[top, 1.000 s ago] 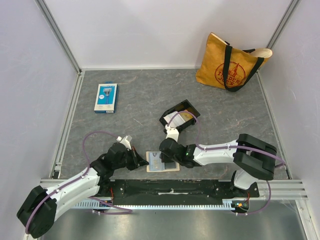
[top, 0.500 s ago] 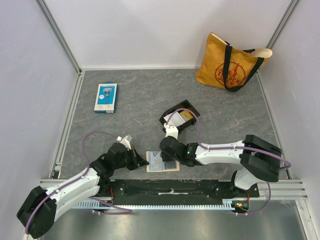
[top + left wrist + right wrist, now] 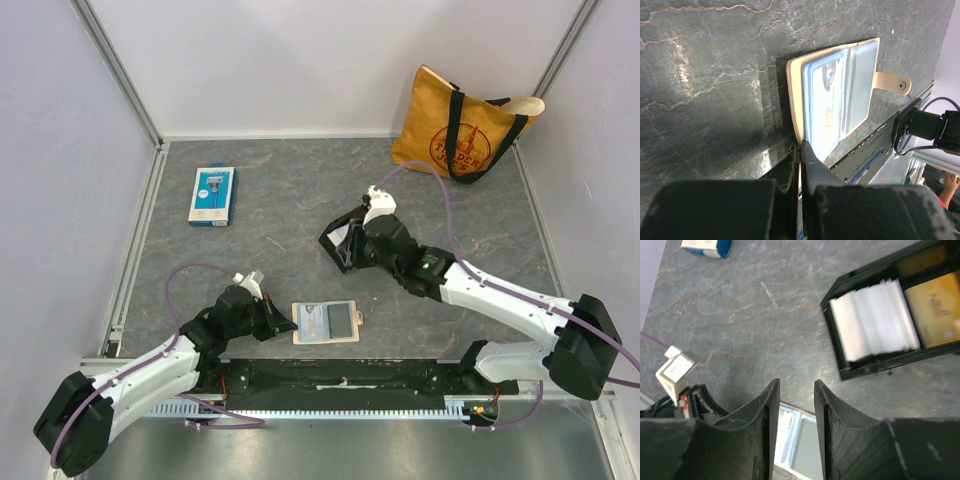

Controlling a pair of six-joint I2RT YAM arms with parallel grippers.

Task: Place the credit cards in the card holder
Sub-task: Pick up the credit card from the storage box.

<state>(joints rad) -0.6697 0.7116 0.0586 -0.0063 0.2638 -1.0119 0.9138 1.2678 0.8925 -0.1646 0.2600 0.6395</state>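
Fetching a card looks the step: right gripper (image 3: 796, 385), parted and empty, hovers by the credit cards (image 3: 872, 320) in the black tray (image 3: 875, 366), left gripper (image 3: 801, 146) pinches the card holder (image 3: 325, 322) at the tabletop's near edge, and next calls for nipping one card singly.

The card holder (image 3: 840, 95) lies at the tips of the left gripper (image 3: 801, 147). Ahead and right of the right gripper (image 3: 796, 386), credit cards (image 3: 872, 320) sit in a tray (image 3: 880, 371).

The white cards (image 3: 874, 322) in the black tray (image 3: 875, 368) look blurry. The left gripper (image 3: 801, 148) hides a corner of the card holder (image 3: 840, 95).
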